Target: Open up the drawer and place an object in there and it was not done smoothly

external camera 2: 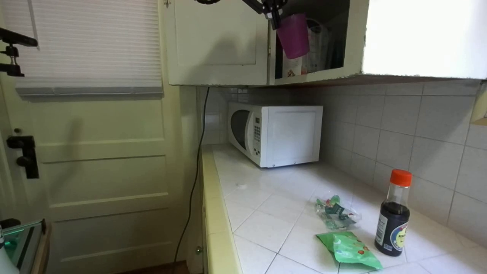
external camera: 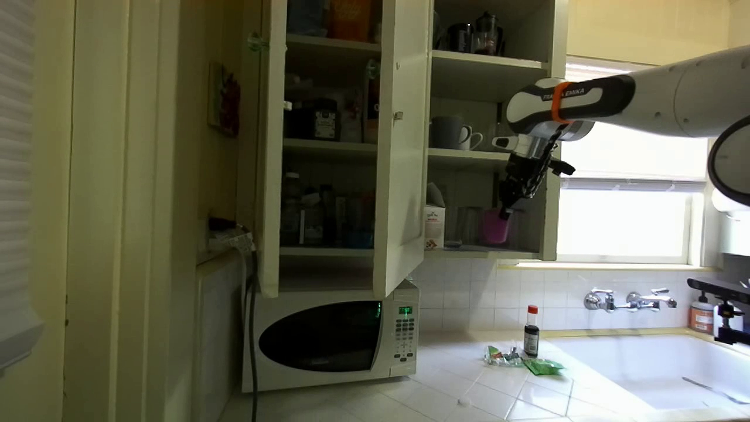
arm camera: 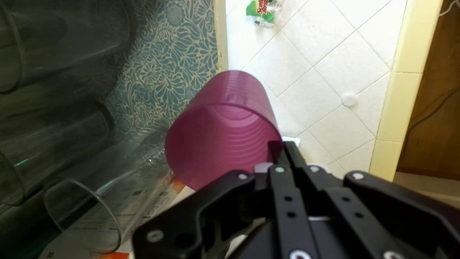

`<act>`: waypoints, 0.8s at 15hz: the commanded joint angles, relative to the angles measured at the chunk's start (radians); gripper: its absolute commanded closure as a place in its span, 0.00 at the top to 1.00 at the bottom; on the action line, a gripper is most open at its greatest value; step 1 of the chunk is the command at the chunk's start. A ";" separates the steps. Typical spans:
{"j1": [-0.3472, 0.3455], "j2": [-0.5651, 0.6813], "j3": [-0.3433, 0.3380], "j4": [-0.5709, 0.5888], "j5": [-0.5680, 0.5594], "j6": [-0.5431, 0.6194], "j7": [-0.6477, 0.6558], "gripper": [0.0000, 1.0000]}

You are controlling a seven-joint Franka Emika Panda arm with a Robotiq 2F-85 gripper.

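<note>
The cream-white wall cabinet [external camera: 549, 176] stands open. Its panel door [external camera: 404, 146] is swung out and also shows in an exterior view [external camera 2: 217, 42]. Mugs stand on its middle shelf, and clear glasses [arm camera: 84, 219] and a box are on its bottom shelf. My gripper [arm camera: 282, 149] is shut on the rim of the pink-magenta cup [arm camera: 222, 133]. One finger is inside the cup and one outside. The cup hangs tilted at the cabinet opening, above the bottom shelf level, in both exterior views [external camera: 495, 227] [external camera 2: 293, 36]. How far inside it is, I cannot tell.
A like cabinet crammed with bottles and boxes [external camera: 328, 123] is open beside it. Below are the white microwave [external camera: 328, 340], a red-capped dark bottle [external camera 2: 393, 213], a green packet [external camera 2: 348, 249] and a clear wrapper [external camera 2: 336, 213] on the tiled counter. A sink [external camera: 644, 340] lies beyond.
</note>
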 commanded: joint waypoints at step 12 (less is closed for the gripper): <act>-0.020 0.091 0.031 0.047 0.033 0.104 0.171 0.01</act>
